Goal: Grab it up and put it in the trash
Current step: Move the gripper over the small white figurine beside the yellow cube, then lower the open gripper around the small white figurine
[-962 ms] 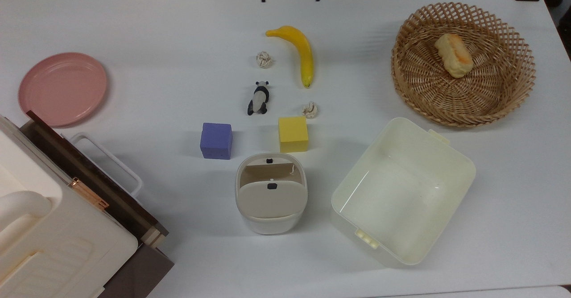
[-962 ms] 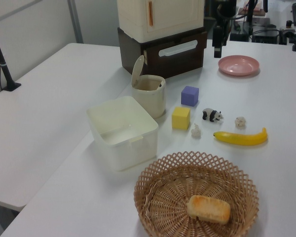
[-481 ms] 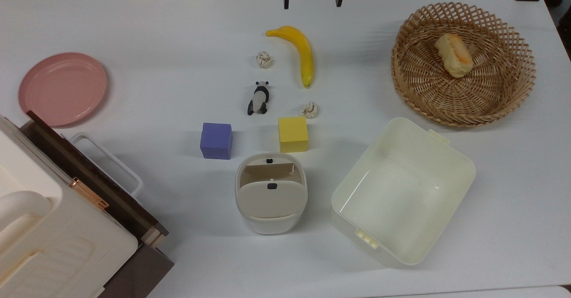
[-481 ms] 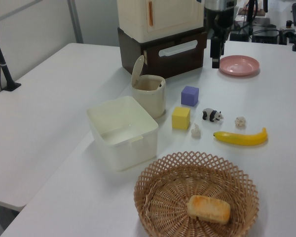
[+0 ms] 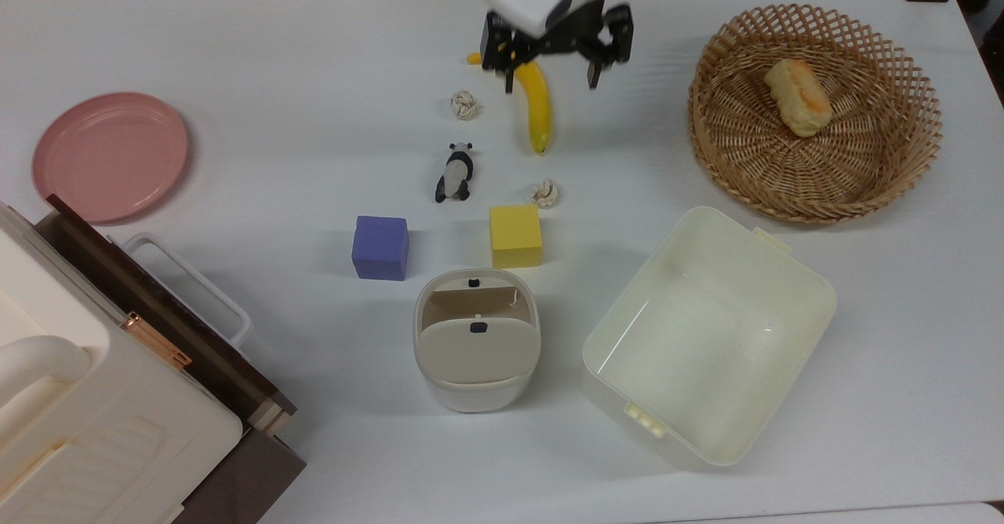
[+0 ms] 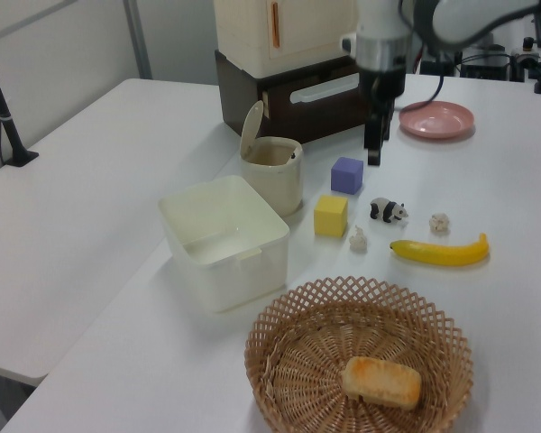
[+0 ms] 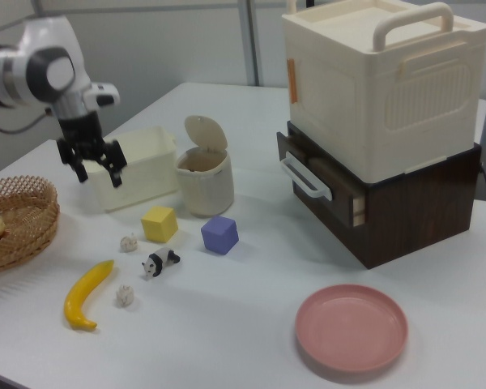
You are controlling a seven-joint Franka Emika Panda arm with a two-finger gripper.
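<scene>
The paper wad (image 5: 546,193) is small, lumpy and off-white, and lies on the white table just above the yellow cube (image 5: 515,235) in the top view; I also see the wad (image 6: 358,239) (image 7: 129,242) in both side views. The trash (image 5: 477,336) (image 6: 272,171) (image 7: 204,178) is a small off-white bin with its flap lid tipped up and a brown inside. My gripper (image 5: 551,77) (image 7: 99,173) is open and holds nothing. It hangs well above the table, over the banana's (image 5: 535,100) upper end in the top view, far from the wad.
A rounder paper ball (image 5: 464,104) and a panda figurine (image 5: 455,171) lie left of the banana in the top view. A purple cube (image 5: 380,247), cream tub (image 5: 792,375), wicker basket (image 5: 902,77) with bread, pink plate (image 5: 110,155) and storage box (image 5: 94,398) ring the area.
The arm has come in from the top view's upper edge, and the open gripper now hangs over the banana. Nothing on the table has moved.
</scene>
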